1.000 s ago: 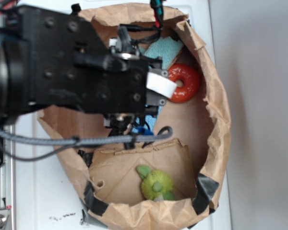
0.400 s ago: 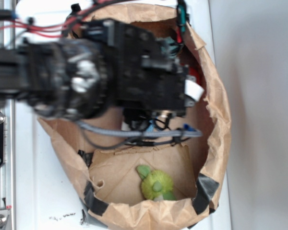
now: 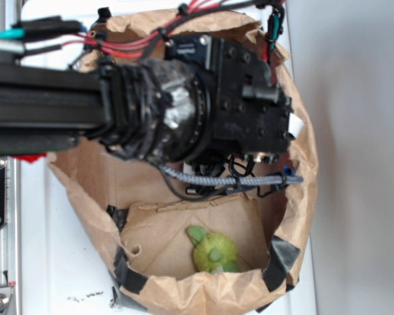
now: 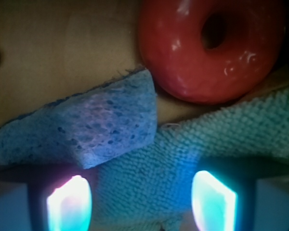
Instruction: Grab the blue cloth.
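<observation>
Gripper [image 4: 142,199] was spread open, holding nothing, its two glowing fingertips [image 4: 69,202] low in the wrist view. A blue sponge lay on the brown bag floor, just above the left fingertip, one corner overlapping the teal cloth [image 4: 216,144] and nearly touching the red ring [image 4: 209,48]. In the exterior view the arm [image 3: 184,111] hid all three inside the paper bag [image 3: 295,197]; a green toy [image 3: 213,251] sat lower down.
</observation>
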Motion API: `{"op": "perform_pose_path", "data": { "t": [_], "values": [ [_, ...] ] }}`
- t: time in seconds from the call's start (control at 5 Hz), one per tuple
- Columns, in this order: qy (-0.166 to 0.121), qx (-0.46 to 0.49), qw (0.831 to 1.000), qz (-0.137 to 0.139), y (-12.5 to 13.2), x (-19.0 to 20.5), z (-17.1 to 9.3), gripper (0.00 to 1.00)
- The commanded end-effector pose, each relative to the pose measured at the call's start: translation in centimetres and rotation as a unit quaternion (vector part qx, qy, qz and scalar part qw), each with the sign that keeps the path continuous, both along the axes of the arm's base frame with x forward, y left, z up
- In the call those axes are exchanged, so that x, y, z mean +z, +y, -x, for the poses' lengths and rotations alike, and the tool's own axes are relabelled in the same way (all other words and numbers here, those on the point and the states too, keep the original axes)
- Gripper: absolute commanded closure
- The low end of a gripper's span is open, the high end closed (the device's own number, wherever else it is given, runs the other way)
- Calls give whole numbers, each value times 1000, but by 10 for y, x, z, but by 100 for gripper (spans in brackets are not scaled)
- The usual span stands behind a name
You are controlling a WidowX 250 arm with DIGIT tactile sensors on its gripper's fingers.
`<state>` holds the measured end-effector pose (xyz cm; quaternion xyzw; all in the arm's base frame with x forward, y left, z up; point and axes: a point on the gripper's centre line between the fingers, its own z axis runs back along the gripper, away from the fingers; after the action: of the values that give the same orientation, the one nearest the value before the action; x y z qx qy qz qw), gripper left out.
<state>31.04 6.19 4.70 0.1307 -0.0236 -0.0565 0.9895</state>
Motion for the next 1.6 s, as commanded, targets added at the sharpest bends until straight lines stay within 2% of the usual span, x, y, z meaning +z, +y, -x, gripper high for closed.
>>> {"op": "perform_pose_path", "data": {
  "t": [0.0,0.2,0.4,0.8,1.0,1.2,1.4],
  "values": [
    [-54,-4,998,-35,-2,22,-8,100],
    [-59,-10,998,-36,-4,27,-2,100],
    [-80,-19,996,-32,-8,39,4,100],
    [-115,-14,993,-6,-1,75,23,100],
    [-116,5,993,31,14,88,31,73],
    [-105,24,994,12,27,74,21,0],
    [-86,-19,995,-43,28,51,11,0]
  ]
}}
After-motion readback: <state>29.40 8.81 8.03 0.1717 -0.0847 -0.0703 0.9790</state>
